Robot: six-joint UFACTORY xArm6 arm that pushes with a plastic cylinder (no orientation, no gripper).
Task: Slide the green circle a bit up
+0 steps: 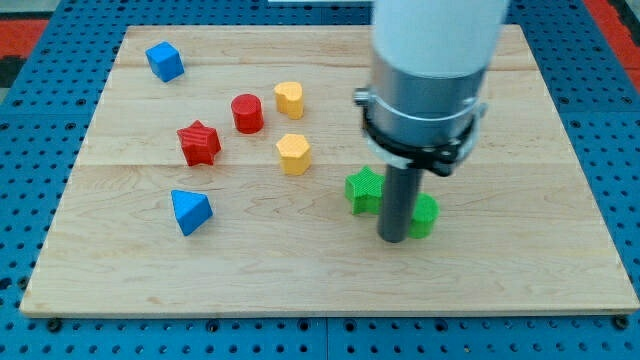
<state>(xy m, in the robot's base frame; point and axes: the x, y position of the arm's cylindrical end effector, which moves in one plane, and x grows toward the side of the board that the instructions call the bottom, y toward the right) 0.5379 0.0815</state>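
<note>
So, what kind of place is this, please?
Probably a robotics lab bench: a wooden board lies on a blue perforated table, small coloured blocks are scattered on it, and my tip stands beside the green circle.

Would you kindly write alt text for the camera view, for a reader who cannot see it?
My tip rests on a wooden board against the left side of the green circle, with a green star just to its left. Further left lie two yellow blocks, a red cylinder, a red star and two blue blocks.
</note>
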